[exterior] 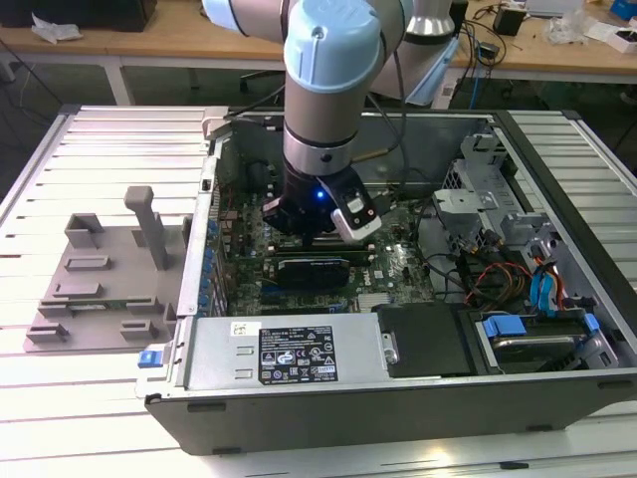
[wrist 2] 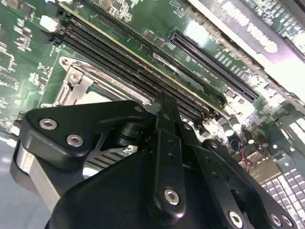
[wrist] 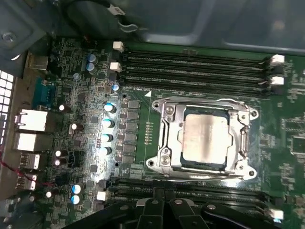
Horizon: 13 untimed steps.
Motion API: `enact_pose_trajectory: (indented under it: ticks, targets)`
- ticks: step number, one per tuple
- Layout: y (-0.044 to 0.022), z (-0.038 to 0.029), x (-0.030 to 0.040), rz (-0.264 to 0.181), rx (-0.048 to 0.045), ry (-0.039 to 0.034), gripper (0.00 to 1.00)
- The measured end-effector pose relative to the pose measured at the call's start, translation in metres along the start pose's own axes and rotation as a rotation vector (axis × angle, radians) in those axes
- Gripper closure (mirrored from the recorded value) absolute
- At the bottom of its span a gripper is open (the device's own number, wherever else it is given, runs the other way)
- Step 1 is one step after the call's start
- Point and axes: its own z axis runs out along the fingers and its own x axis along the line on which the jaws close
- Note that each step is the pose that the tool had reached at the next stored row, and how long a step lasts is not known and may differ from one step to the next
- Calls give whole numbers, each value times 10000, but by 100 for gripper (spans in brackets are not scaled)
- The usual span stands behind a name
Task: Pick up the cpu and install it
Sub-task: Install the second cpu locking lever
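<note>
CPU seated in its socket, end effector poised just above the motherboard

In the exterior view the end effector hangs low inside the open computer case, over the motherboard. In the second wrist view its black linkage hides the fingertips, but it stands shut and holds nothing. In the first wrist view the cpu lies flat within the metal socket frame, just beside the end effector; placement looks done, and, as I judge it, securing the frame calls for care.

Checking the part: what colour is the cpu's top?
Silver-grey metal, clearest in the first wrist view: the cpu.
</note>
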Motion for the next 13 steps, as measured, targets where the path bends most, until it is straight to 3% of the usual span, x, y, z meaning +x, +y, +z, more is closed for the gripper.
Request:
enact_pose_trajectory:
  ticks: [7,9,11,13]
  targets:
    - [149,95,58,-298,172,52,89]
    - [220,123,65,-420,218,68,89]
    - [253,138,69,-509,246,88,89]
    - [260,140,79,-545,250,54,89]
